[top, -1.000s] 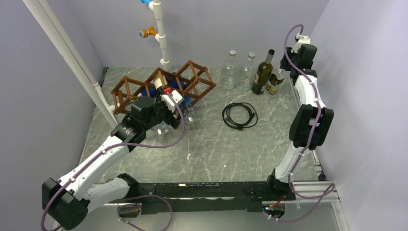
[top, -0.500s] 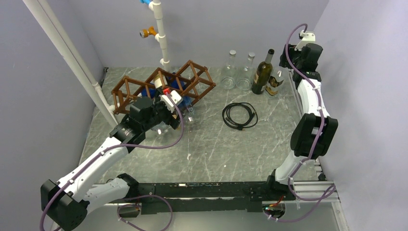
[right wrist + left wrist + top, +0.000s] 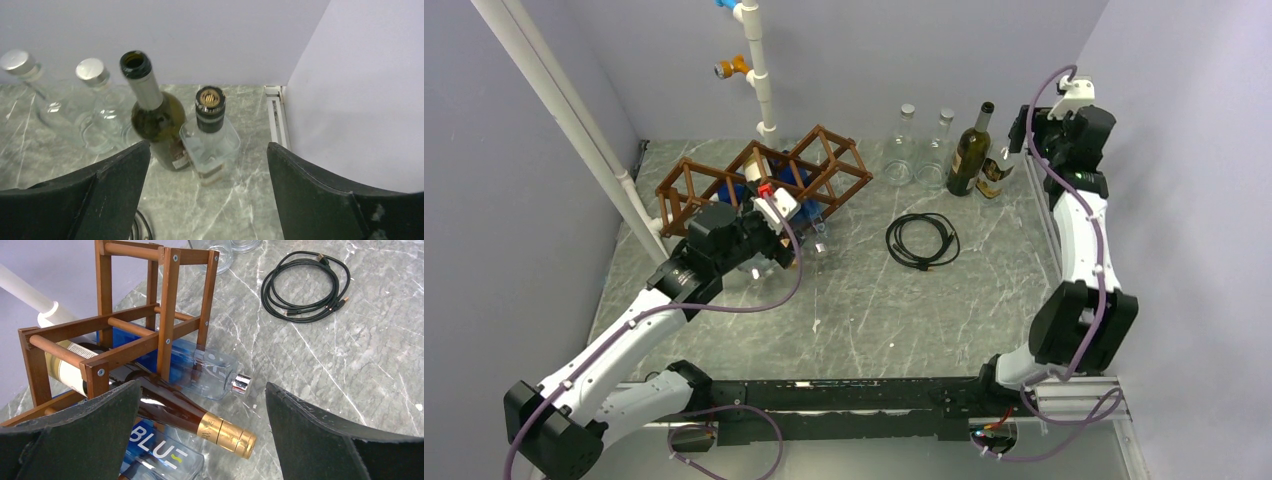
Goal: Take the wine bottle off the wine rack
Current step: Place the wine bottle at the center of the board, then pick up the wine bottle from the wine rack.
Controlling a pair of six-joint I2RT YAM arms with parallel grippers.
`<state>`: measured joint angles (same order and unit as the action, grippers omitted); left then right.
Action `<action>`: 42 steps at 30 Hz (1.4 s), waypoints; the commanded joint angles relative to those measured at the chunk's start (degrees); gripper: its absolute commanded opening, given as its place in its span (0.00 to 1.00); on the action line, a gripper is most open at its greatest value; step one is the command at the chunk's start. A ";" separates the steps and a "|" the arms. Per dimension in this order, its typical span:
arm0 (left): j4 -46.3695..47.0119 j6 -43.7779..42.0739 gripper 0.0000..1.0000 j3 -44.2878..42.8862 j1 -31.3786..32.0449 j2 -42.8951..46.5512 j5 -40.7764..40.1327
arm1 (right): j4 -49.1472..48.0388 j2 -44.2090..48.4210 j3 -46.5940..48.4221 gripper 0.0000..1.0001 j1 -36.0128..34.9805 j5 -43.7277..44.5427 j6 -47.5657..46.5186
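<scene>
The brown wooden wine rack point(image 3: 764, 172) point(image 3: 167, 305) stands at the back left of the table. A dark wine bottle point(image 3: 165, 407) with a gold foil cap lies in its lower cell, the neck sticking out toward my left wrist camera. My left gripper point(image 3: 202, 387) is open just above and in front of that neck, one finger on each side of it, touching nothing. My right gripper point(image 3: 208, 146) point(image 3: 1022, 135) is open at the back right, high above a square clear bottle point(image 3: 212, 145), with nothing between its fingers.
Two clear bottles with blue labels point(image 3: 200, 365) point(image 3: 160, 455) lie under and beside the rack. An open green bottle point(image 3: 970, 155) point(image 3: 157, 117) and two clear glass bottles point(image 3: 899, 150) point(image 3: 936, 150) stand at the back. A black cable coil point(image 3: 922, 240) lies mid-table. White pipes point(image 3: 759, 75) rise behind the rack.
My right gripper has opened and risen away from the square clear bottle, which stays standing next to the green one. The left arm has shifted only slightly.
</scene>
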<state>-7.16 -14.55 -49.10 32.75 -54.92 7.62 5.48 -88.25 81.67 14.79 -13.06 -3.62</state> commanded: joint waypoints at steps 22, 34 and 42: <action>2.58 3.30 0.99 -0.12 -4.37 5.35 1.31 | 17.92 37.68 -27.70 0.99 7.72 -41.38 -16.81; 3.02 4.28 0.99 0.22 -4.45 5.24 2.41 | 12.20 38.33 -34.92 0.99 8.68 -48.77 -14.54; 2.96 5.34 1.00 -0.04 -4.45 4.08 4.41 | 9.48 33.18 -35.11 0.99 8.68 -53.85 -13.92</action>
<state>-6.72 -10.35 -49.08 28.58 -50.61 10.17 19.29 -52.99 46.44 23.18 -61.76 -17.82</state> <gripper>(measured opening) 0.995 0.989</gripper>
